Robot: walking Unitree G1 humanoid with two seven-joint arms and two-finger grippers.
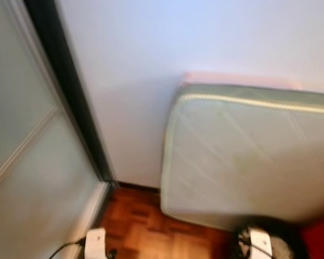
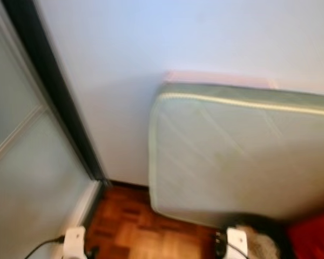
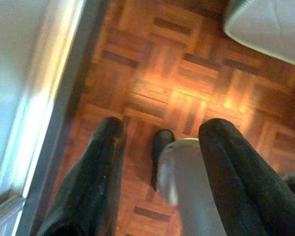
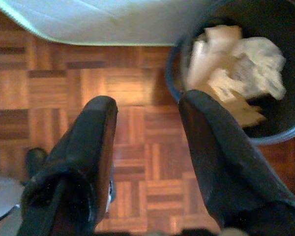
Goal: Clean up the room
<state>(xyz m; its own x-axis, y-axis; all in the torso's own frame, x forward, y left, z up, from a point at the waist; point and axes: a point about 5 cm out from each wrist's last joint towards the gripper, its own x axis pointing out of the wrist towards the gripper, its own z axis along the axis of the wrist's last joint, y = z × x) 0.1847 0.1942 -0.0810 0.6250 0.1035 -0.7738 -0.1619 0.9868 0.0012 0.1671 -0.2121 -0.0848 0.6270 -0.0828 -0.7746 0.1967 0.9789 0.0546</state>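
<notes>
Nearby, dark bin (image 4: pixel 265 73) w/ crumpled paper (image 4: pixel 236 59).

the floor (image 3: pixel 157 88) is reddish-brown parquet laid in small square blocks, glossy where light falls on it. at the far right a pale green quilted mattress (image 1: pixel 248 162) stands on edge on it, leaning against the far wall. near right, just in front of the mattress, a dark round bin (image 4: pixel 280 129) sits on the parquet, holding crumpled pale paper (image 4: pixel 236 64). along the left the parquet meets a pale sliding panel's frame (image 3: pixel 39 113).
</notes>
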